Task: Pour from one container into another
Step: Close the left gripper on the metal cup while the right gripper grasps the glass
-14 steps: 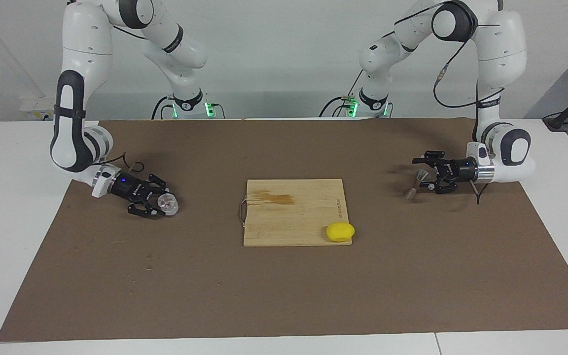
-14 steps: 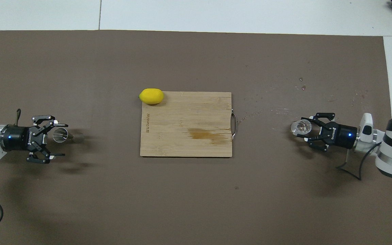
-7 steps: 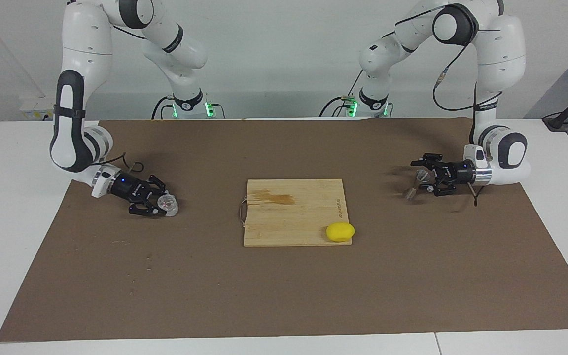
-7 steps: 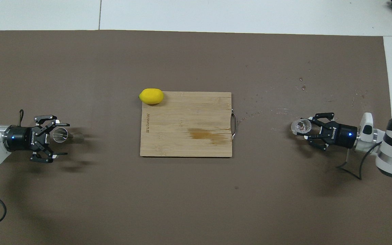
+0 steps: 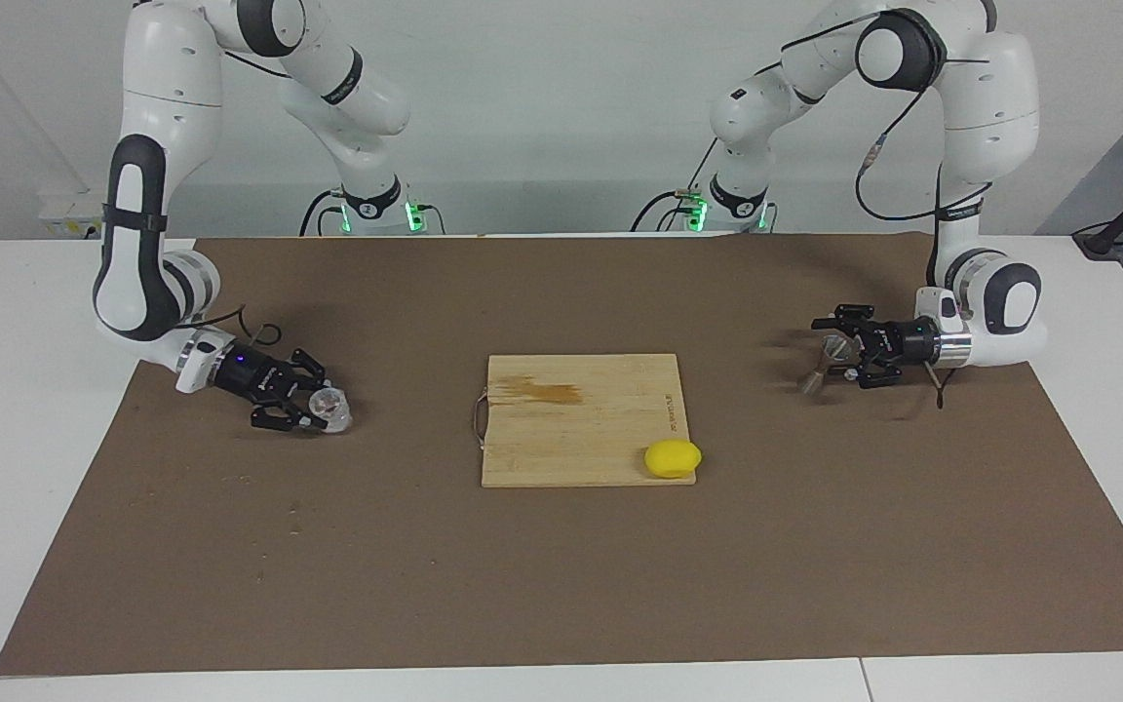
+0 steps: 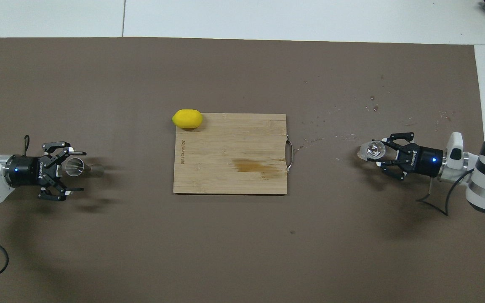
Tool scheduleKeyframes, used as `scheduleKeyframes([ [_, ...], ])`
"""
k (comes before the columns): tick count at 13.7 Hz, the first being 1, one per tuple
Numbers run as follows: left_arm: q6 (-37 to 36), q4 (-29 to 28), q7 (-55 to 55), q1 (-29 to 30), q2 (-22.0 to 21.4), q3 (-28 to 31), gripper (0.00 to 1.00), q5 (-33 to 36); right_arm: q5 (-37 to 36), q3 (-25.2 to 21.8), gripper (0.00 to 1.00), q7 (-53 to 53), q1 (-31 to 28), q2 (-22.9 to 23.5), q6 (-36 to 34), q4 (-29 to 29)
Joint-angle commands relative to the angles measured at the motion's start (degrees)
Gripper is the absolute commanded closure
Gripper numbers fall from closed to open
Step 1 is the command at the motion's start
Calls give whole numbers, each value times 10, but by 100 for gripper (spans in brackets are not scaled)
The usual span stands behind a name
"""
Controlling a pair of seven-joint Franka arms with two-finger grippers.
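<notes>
Brown-covered table: right end effector grips glass cup; left end effector spread open around jigger, gripping nothing.

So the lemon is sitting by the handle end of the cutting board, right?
No. The lemon sits on the corner of the cutting board at the end away from the metal handle, toward the left arm's end of the table. The overhead view shows it.
</notes>
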Motion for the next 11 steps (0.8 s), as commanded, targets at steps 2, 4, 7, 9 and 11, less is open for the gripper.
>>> scheduleKeyframes([
  [2,-18,-1,13,0,3,4,0,-14,4,1,100,69,22,-49,5,2],
  [4,-18,0,13,1,3,4,0,-14,-1,1,100,97,31,-68,5,2],
  [7,-19,0,13,2,3,4,2,-13,-5,2,100,122,45,-93,3,2],
  [9,-19,-1,13,1,3,4,7,-13,-5,2,100,134,56,-106,-2,2],
  [11,-18,-1,13,0,3,4,12,-13,-5,2,100,139,69,-115,-2,2],
])
